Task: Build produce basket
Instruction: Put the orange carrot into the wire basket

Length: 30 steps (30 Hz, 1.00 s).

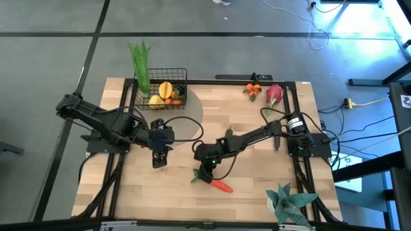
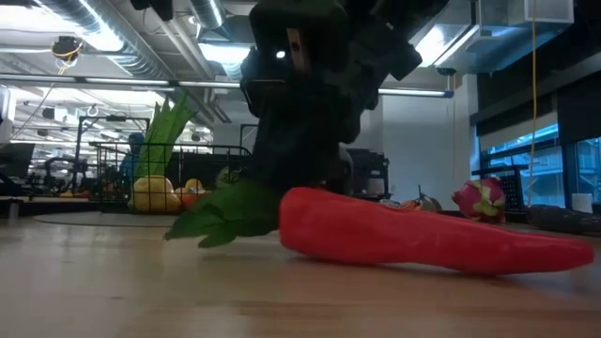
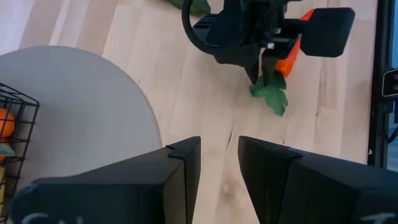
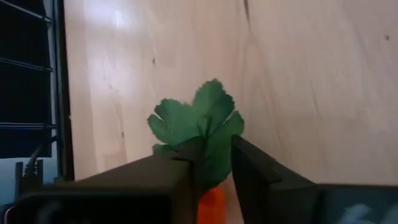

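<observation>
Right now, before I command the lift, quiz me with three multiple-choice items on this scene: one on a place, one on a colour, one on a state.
1. The basket sits at the table's
A. far left
B. near right
C. centre

2. The carrot's leaves are
A. yellow
B. green
C. purple

3. The right gripper is
A. parked at the table edge
B. inside the basket
C. straddling the carrot's top

Answers:
1. A, the high view shows it there.
2. B, they show green past the right gripper.
3. C, a finger stands on each side of the carrot's top.
</observation>
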Motion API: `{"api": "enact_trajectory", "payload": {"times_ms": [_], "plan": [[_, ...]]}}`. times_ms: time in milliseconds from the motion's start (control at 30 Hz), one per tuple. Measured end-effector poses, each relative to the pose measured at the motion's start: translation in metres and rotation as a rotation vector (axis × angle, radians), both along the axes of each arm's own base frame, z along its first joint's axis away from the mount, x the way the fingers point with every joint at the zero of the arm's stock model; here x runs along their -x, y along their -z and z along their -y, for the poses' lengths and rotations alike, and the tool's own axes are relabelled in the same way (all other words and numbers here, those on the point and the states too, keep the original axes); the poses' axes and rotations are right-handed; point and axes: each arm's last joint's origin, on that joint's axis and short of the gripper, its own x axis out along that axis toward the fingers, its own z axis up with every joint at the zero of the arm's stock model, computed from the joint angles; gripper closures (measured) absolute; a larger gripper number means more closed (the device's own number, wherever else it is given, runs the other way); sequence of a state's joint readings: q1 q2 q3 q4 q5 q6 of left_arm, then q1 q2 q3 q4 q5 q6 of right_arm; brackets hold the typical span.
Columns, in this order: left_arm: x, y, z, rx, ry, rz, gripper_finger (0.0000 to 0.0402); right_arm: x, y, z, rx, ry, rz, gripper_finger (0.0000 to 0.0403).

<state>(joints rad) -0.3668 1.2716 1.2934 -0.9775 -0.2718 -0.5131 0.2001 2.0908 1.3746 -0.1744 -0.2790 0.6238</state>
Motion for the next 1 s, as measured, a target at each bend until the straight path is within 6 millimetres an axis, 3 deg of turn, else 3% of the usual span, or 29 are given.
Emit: {"api": "enact_trajectory", "payload": {"times_ms": [167, 533, 800, 1000], "plan": [[0.000, 0.000, 0.000, -0.001, 0.000, -0.002, 0.0307, -0.001, 0.000, 0.000, 0.010, -0.016, 0.017, 0.0395], [0.000, 0.000, 0.000, -0.001, 0.000, -0.002, 0.0307, -0.003, -0.006, 0.005, 0.043, -0.019, 0.063, 0.0403], [0.002, 0.001, -0.001, -0.009, 0.001, -0.022, 0.0307, -0.003, -0.016, 0.010, -0.073, -0.117, 0.076, 0.0400], [0.004, 0.002, 0.000, -0.015, 0.007, -0.037, 0.0307, -0.003, -0.016, 0.010, -0.049, -0.129, 0.090, 0.0387]]}}
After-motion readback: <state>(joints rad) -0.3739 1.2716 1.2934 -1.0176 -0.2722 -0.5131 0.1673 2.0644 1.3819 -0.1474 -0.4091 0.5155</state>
